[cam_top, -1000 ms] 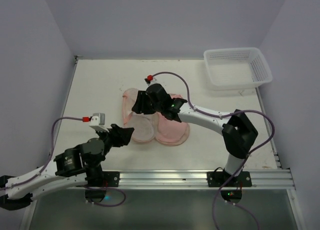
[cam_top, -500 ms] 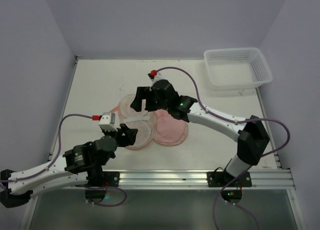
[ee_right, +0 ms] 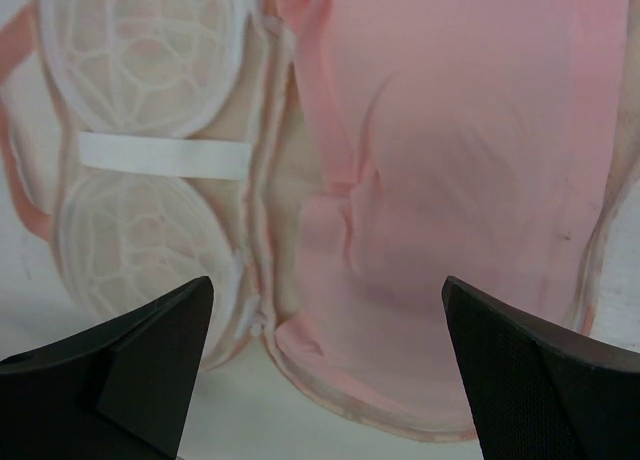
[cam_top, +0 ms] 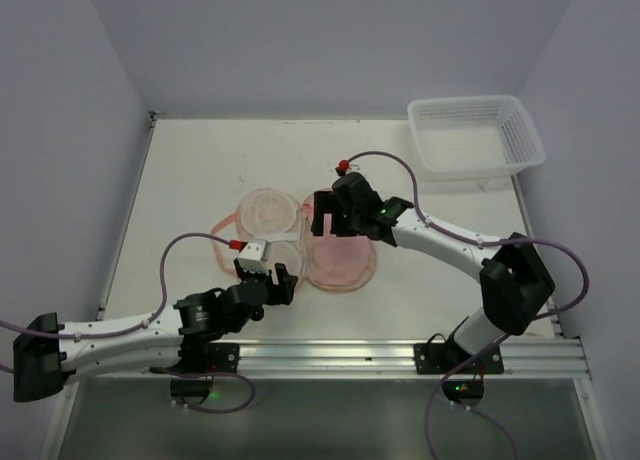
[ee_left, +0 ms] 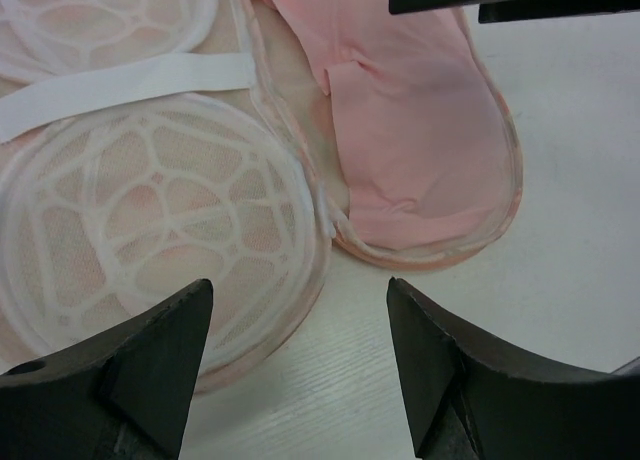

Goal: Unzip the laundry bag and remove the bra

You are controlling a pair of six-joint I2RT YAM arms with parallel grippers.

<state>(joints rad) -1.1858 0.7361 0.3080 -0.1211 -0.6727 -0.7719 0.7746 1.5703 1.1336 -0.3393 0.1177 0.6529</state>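
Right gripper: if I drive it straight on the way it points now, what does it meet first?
Most likely the bra, lying flat in the unzipped laundry bag. The right gripper points down at it with jaws wide open; nothing shows between. Depth is unclear.

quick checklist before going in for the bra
1. laundry bag unzipped and spread flat, mesh half beside fabric half: ok
2. bra lying exposed in the fabric half, nothing covering it: ok
3. right gripper open, empty and above the bra: ok
4. left gripper open, empty and over the bag's near edge: ok
5. bra free of the bag, no strap caught underneath: cannot tell
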